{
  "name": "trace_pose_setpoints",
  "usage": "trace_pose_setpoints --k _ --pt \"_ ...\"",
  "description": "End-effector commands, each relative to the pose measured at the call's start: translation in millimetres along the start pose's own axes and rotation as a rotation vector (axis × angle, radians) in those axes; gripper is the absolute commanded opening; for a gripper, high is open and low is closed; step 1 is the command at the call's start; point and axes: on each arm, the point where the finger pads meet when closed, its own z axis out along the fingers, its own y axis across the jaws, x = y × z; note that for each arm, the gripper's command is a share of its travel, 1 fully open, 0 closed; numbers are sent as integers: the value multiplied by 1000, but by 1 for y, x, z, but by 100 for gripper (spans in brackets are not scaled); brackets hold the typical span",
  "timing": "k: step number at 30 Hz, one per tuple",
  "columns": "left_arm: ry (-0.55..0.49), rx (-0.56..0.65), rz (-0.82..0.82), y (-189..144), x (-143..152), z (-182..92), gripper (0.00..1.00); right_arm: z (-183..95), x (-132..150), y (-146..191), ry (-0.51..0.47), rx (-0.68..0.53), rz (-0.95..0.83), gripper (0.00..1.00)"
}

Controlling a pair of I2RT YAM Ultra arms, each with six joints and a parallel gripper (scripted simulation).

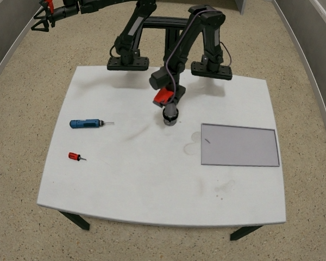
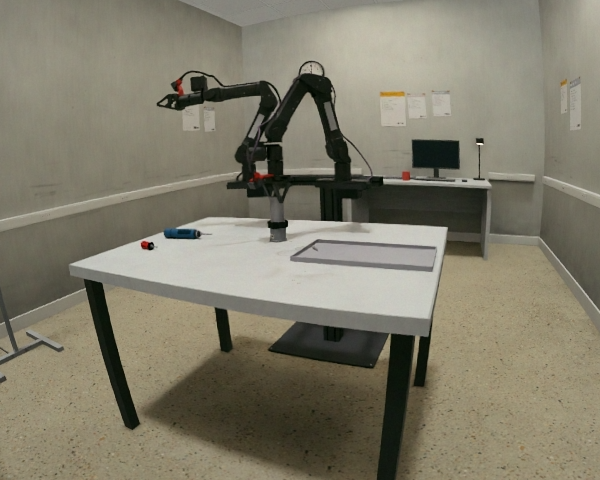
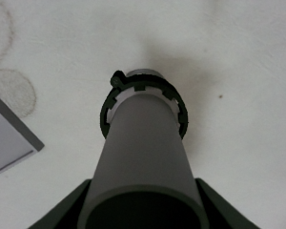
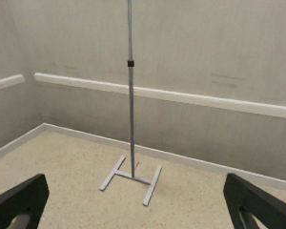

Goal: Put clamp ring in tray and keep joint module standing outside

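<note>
The left tool [image 1: 170, 102] [image 2: 276, 192] [image 3: 143, 187] grips the upright link tube [image 1: 170, 108] [image 2: 276, 208] [image 3: 143, 138] between its fingers. Below that tool, the clamp ring [image 1: 165, 116] [image 2: 277, 224] [image 3: 183, 114] is around the joint module [image 1: 170, 123] [image 2: 278, 236] [image 3: 145, 72], outside the tray [image 1: 201, 144] [image 2: 362, 265] [image 3: 19, 121]. The right tool [image 1: 33, 23] [image 2: 158, 103] [image 4: 136, 181] is wide open, well apart from the left one. A small screw [image 1: 207, 140] [image 2: 314, 248] lies in the tray.
</note>
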Motion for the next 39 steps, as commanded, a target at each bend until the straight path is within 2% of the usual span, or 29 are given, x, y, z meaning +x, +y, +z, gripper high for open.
trace_pose_setpoints --k 1,39 --pt "28 32 6 -8 14 -3 48 -2 -9 1 -25 -1 -1 100" --pt "41 46 9 -19 28 -3 48 -2 -9 1 -25 -1 -1 100"
